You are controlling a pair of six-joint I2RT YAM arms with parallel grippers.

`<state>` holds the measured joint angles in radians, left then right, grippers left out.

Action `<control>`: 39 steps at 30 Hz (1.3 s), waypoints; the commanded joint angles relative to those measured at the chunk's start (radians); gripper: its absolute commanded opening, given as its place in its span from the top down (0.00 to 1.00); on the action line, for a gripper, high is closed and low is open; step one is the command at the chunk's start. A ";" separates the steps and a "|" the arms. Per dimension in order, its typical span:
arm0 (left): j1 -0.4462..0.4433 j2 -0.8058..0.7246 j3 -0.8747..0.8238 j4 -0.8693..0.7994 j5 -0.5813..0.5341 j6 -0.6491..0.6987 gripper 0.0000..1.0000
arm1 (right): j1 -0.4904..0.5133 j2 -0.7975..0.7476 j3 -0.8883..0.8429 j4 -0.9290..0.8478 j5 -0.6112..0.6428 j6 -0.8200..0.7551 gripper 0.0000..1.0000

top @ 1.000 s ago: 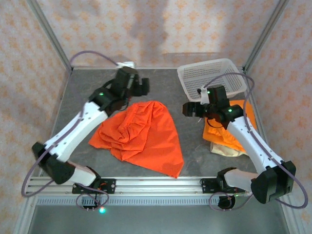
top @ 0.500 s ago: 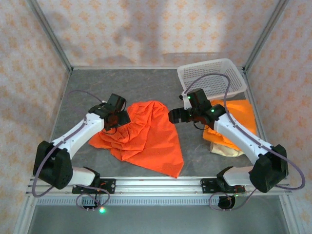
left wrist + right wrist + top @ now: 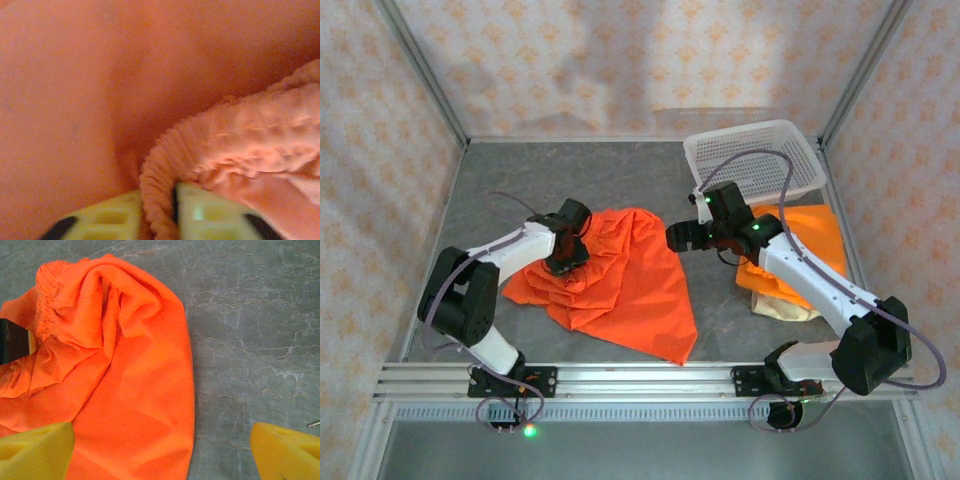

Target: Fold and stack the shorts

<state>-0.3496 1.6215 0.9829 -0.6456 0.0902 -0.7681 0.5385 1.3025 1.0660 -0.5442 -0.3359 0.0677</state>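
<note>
1. My left jaws are pinching the elastic waistband (image 3: 165,165) of the crumpled shorts (image 3: 620,275) mid-worktop (image 3: 500,180).
2. My right jaws hang spread over the same shorts' other edge. I judge they should take the waistband further along, so both arms can lift and spread the cloth flat.
3. Basket (image 3: 720,165): I see nothing inside. Just beside it, an orange pair (image 3: 815,235) lies on a beige pair (image 3: 782,305).
</note>
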 commanded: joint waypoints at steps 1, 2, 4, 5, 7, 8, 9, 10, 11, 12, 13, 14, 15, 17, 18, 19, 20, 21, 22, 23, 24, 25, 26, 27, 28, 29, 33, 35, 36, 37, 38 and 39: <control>0.004 -0.007 0.092 -0.007 -0.032 0.011 1.00 | 0.006 0.005 0.015 0.019 0.027 0.007 0.10; 0.012 -0.016 0.136 -0.032 -0.056 0.026 1.00 | 0.006 0.010 0.020 0.018 0.027 0.007 0.10; 0.041 -0.036 0.244 -0.100 -0.109 0.067 1.00 | 0.006 0.019 0.032 0.018 0.028 0.003 0.10; 0.063 -0.048 0.323 -0.139 -0.141 0.093 1.00 | 0.006 0.025 0.042 0.017 0.026 -0.001 0.10; 0.110 -0.064 0.480 -0.205 -0.184 0.142 1.00 | 0.006 0.037 0.066 0.012 0.024 -0.008 0.10; 0.133 -0.066 0.571 -0.243 -0.208 0.167 1.00 | 0.007 0.044 0.078 0.011 0.025 -0.011 0.10; 0.149 -0.065 0.660 -0.270 -0.230 0.190 1.00 | 0.006 0.050 0.090 0.009 0.026 -0.013 0.10; 0.164 -0.060 0.754 -0.298 -0.252 0.215 1.00 | 0.006 0.056 0.102 0.009 0.027 -0.016 0.10; 0.171 -0.052 0.851 -0.325 -0.283 0.242 1.00 | 0.006 0.063 0.113 0.009 0.028 -0.016 0.10; 0.171 -0.041 0.931 -0.345 -0.306 0.278 1.00 | 0.006 0.067 0.123 0.009 0.029 -0.017 0.10; 0.170 -0.030 1.019 -0.367 -0.326 0.299 1.00 | 0.006 0.067 0.131 0.010 0.033 -0.016 0.10; 0.170 -0.019 1.095 -0.384 -0.334 0.312 1.00 | 0.006 0.068 0.136 0.013 0.039 -0.016 0.10; 0.169 -0.012 1.148 -0.392 -0.334 0.320 1.00 | 0.007 0.068 0.141 0.015 0.045 -0.017 0.10; 0.155 -0.009 1.226 -0.380 -0.343 0.335 1.00 | 0.006 0.062 0.148 0.019 0.064 -0.015 0.10; 0.138 -0.012 1.244 -0.368 -0.362 0.345 1.00 | 0.006 0.059 0.150 0.022 0.070 -0.014 0.10; 0.105 -0.017 1.254 -0.350 -0.394 0.365 1.00 | 0.007 0.052 0.153 0.025 0.080 -0.015 0.10; 0.065 -0.021 1.258 -0.339 -0.439 0.382 1.00 | 0.005 0.048 0.153 0.029 0.094 -0.016 0.10; 0.021 -0.025 1.252 -0.330 -0.486 0.392 1.00 | 0.005 0.042 0.153 0.032 0.108 -0.016 0.10; -0.030 -0.034 1.225 -0.321 -0.519 0.397 1.00 | 0.003 0.035 0.151 0.033 0.123 -0.016 0.10; -0.080 -0.045 1.177 -0.306 -0.546 0.390 1.00 | -0.002 0.027 0.147 0.033 0.136 -0.015 0.11; -0.122 -0.059 1.116 -0.285 -0.564 0.374 1.00 | -0.011 0.019 0.138 0.036 0.140 -0.009 0.11; -0.167 -0.083 1.029 -0.250 -0.569 0.347 1.00 | -0.022 0.008 0.125 0.042 0.140 -0.002 0.11; -0.207 -0.111 0.931 -0.212 -0.565 0.308 1.00 | -0.035 -0.004 0.106 0.048 0.138 0.008 0.11; -0.233 -0.134 0.838 -0.178 -0.560 0.265 0.98 | -0.045 -0.014 0.090 0.051 0.135 0.016 0.12; -0.266 -0.161 0.720 -0.132 -0.551 0.206 0.94 | -0.059 -0.028 0.070 0.051 0.130 0.024 0.12; -0.296 -0.187 0.604 -0.071 -0.534 0.164 0.88 | -0.070 -0.043 0.048 0.053 0.126 0.028 0.12; -0.364 -0.225 0.307 0.059 -0.459 0.037 0.40 | -0.092 -0.090 -0.027 0.046 0.102 0.035 0.12; -0.383 -0.247 0.273 0.045 -0.483 0.052 0.20 | -0.095 -0.098 -0.047 0.032 0.088 0.039 0.11; -0.388 -0.267 0.273 0.035 -0.508 0.074 0.13 | -0.095 -0.095 -0.053 0.030 0.078 0.042 0.11; -0.389 -0.298 0.273 0.025 -0.537 0.095 0.05 | -0.095 -0.090 -0.056 0.029 0.063 0.050 0.10; -0.387 -0.333 0.275 0.017 -0.581 0.125 0.00 | -0.093 -0.081 -0.057 0.031 0.044 0.063 0.09; -0.381 -0.360 0.276 0.014 -0.614 0.148 0.00 | -0.089 -0.073 -0.054 0.037 0.030 0.078 0.09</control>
<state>-0.7338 1.3949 1.2266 -0.6819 -0.3920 -0.6449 0.4461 1.2263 1.0176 -0.5114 -0.2668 0.1081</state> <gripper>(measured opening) 0.991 0.906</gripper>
